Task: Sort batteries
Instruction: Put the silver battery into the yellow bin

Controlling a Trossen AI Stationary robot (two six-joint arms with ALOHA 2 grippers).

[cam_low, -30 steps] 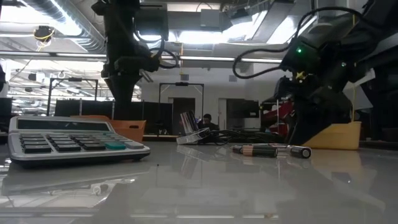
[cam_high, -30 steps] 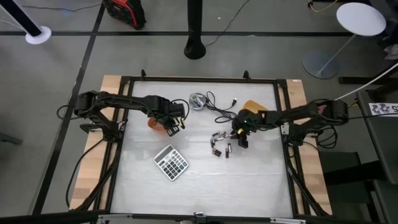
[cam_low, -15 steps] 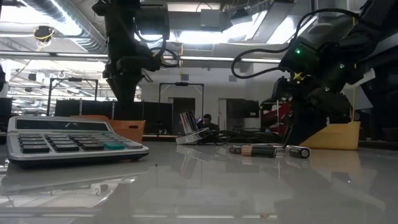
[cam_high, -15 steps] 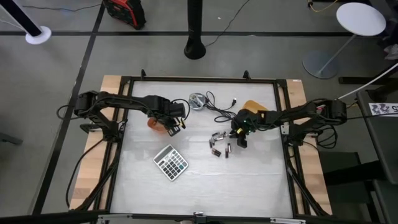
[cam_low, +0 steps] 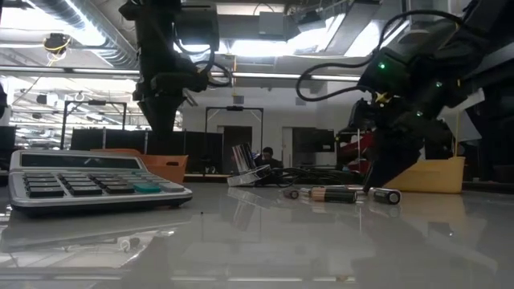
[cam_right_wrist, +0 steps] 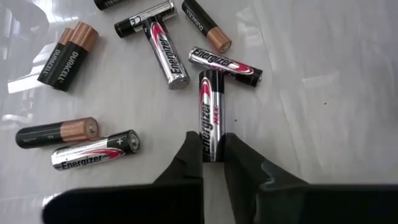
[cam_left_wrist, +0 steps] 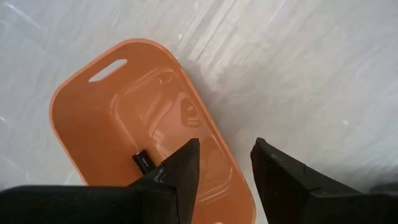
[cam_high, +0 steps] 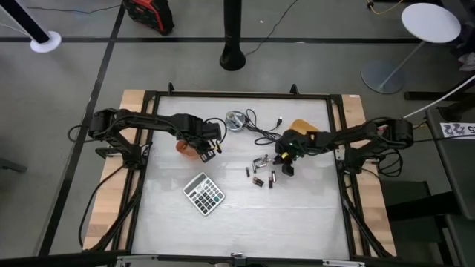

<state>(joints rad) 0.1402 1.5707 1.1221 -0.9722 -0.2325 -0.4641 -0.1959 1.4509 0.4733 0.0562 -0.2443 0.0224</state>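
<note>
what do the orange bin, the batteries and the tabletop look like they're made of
Bin: likely moulded plastic, glossy, with soft highlights, rounded corners and a cut handle slot.
Batteries: metal-looking cells in shiny printed wrap, some silver and black, some black with copper ends; the right gripper is shut on one.
Tabletop: smooth pale glossy surface that mirrors light; the material itself is unclear, perhaps laminate.

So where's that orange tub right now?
In the high view the orange tub sits on the table's left side, under the left gripper, above the calculator. The left wrist view shows one battery inside it.
</note>
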